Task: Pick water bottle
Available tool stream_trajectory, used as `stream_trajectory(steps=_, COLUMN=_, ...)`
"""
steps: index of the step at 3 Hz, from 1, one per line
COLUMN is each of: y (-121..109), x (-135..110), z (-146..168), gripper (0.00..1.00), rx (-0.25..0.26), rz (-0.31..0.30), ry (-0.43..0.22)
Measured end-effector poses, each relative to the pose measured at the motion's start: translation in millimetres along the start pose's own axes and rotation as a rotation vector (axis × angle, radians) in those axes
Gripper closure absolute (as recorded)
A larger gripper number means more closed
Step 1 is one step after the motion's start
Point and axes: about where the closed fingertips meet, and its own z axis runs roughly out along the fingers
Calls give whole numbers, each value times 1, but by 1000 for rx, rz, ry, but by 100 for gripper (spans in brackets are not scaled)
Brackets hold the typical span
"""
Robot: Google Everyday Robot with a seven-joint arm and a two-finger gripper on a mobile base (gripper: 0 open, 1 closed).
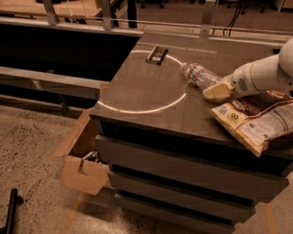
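Dim warm light falls brightest, perhaps, on the pincer (218,91) beside the water bottle (200,75).

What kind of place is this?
Probably an office or lab: a drawer cabinet serving as worktop, a wooden desk behind it, a cardboard box on the floor. The hand is by the water bottle.
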Motion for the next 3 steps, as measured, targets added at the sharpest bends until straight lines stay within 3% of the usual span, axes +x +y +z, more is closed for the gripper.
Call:
stream_trajectory(steps=1, y=4, x=-8, z=-6, gripper=82, rx=-30, rz=-4, ry=-17)
stream_trajectory(steps=2, y=9, x=-20, z=-18, gripper=100, rx=-106, rz=-21, ry=-50)
stream_trajectory(steps=3, y=11, x=-28, z=-32, gripper=100, rx=-195, rz=-59, ry=-60)
